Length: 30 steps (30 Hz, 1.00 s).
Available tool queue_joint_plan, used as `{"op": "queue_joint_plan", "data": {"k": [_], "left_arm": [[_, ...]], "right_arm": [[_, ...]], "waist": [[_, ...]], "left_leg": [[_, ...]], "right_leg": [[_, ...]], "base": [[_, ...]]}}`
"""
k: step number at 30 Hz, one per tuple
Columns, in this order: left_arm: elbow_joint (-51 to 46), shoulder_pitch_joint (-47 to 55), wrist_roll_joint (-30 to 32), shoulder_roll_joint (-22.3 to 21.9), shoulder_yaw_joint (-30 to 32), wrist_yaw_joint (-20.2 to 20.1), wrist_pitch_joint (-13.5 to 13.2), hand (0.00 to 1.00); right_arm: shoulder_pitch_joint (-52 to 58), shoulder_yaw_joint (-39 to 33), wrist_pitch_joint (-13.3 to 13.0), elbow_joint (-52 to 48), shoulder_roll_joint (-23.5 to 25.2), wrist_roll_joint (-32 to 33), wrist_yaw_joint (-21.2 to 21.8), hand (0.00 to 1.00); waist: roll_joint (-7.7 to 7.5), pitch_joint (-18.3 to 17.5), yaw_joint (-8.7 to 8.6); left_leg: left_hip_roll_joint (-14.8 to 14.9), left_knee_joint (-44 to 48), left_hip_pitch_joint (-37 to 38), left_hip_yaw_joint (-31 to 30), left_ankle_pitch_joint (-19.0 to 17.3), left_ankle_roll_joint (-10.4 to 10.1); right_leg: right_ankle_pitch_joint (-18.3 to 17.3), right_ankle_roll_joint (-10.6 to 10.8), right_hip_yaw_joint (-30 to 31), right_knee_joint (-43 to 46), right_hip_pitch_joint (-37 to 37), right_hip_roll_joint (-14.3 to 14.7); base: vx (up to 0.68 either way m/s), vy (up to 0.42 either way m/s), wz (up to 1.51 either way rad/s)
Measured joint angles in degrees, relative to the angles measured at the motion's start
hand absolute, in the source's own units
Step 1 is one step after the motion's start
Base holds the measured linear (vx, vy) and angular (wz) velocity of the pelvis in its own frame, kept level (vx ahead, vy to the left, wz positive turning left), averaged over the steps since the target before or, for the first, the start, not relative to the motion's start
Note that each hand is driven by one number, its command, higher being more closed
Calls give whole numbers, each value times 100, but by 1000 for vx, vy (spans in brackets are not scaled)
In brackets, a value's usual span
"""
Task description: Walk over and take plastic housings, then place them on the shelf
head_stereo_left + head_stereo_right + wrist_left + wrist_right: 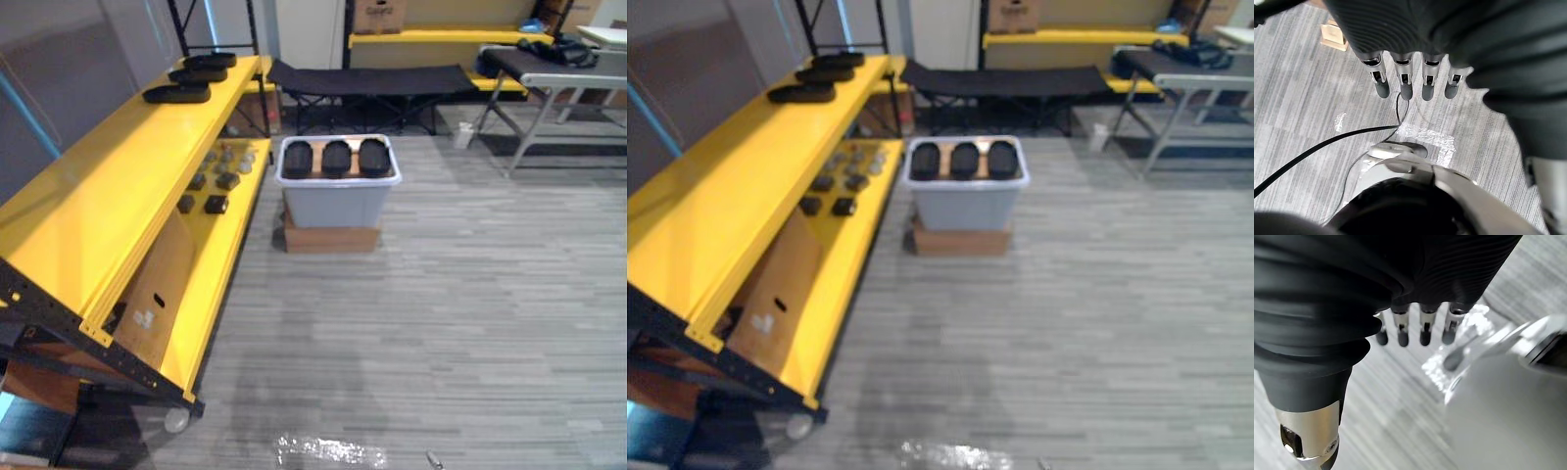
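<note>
Three black plastic housings (336,157) stand side by side in a grey bin (338,182) on the floor, some way ahead. Three more black housings (177,93) lie at the far end of the yellow shelf's top board (108,196) on the left. My left hand (1403,81) hangs over the grey floor, fingers straight and holding nothing. My right hand (1422,328) hangs the same way, also with nothing in it. Both hands are far from the bin and the shelf.
The bin rests on a flat cardboard box (331,238). Small dark parts (216,181) lie on the shelf's lower board, and a cardboard sheet (157,284) leans on it. A black cot (372,80) and a grey table (558,78) stand behind. Open floor lies between me and the bin.
</note>
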Motion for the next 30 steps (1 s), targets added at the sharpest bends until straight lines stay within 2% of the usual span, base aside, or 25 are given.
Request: {"op": "queue_joint_plan", "data": {"k": [3, 5, 7, 15, 18, 19, 20, 21, 25, 26, 27, 30], "left_arm": [[25, -39, -7, -9, 101, 85, -65, 0], [24, -61, -7, -9, 111, 86, -224, 0], [18, -100, -3, -2, 121, 86, -252, 0], [14, -107, -42, 14, 116, 73, -334, 0], [13, -105, -43, 12, 112, 77, -381, 0], [13, -103, -44, 11, 105, 87, -401, 0], [13, -100, -43, 6, 77, 165, -443, 0], [13, -103, -41, 7, 62, 202, -443, 0], [14, -102, -37, 7, 51, 217, -445, 0], [15, -104, -7, 7, 38, 245, -459, 0], [14, -105, 6, 11, 8, 245, -462, 0], [13, -116, 52, 53, -179, 243, -462, 0]], "right_arm": [[-165, 0, -104, 1, 120, -5, -127, 0], [-238, -6, -346, 1, 179, -67, -249, 0], [-335, -8, -431, 0, 207, -69, -301, 0], [-423, -9, -402, -11, 235, -70, 110, 0], [-424, -35, -219, -18, 214, -179, 214, 0], [-428, -64, -53, -32, 202, -199, 305, 0], [-419, -64, 257, -26, 146, -219, 456, 0], [-420, -64, 330, -24, 143, -217, 455, 0], [-407, -56, 369, -2, 138, -207, 455, 0], [-394, -61, 531, -1, 114, -168, 468, 0], [-393, -59, 566, 0, 112, -168, 466, 0], [-384, -59, 556, -3, 109, -164, 462, 0]], "waist": [[-19, 26, -29], [-18, 66, -25], [-42, 185, -25], [-65, 259, -30], [-66, 268, -33], [-65, 268, -32], [-65, 267, -33], [-67, 268, -36], [-71, 270, -36], [-80, 275, -38], [-86, 278, -38], [-130, 303, -42]], "left_leg": [[-31, -128, 92, 19, 9, -14], [-51, -189, 115, 20, 10, -15], [-53, -210, 189, 35, 9, -16], [-78, -308, 287, 130, 2, -27], [-80, -308, 289, 131, 3, -26], [-81, -308, 292, 133, 4, -25], [-94, -391, 315, 128, 58, -57], [-102, -395, 333, 113, 71, -60], [-112, -398, 377, 89, 84, -45], [-154, -439, 377, 40, 116, -5], [-168, -441, 382, 31, 120, 3], [-219, -441, 368, 8, 119, 7]], "right_leg": [[5, 23, -5, -67, 38, -15], [7, 72, -13, -75, 35, -33], [28, 113, -16, -77, 95, -35], [25, 157, -20, -82, 111, -50], [25, 157, -25, -82, 112, -52], [24, 157, -30, -82, 114, -53], [22, 156, -61, -82, 125, -59], [21, 156, -103, -82, 124, -66], [16, 152, -172, -81, 189, -75], [-7, 140, -202, -81, 183, -109], [-19, 158, -213, -69, 183, -123], [-204, 232, -270, 294, 28, -230]], "base": [[80, 6, -3], [73, 11, -1], [25, 6, -2], [12, 12, -6], [0, 0, 0], [-37, -5, 0], [-27, -8, 3], [-27, -7, 7], [-24, 3, 6], [-58, 21, 9], [-54, 34, 11], [-16, 47, 8]]}}
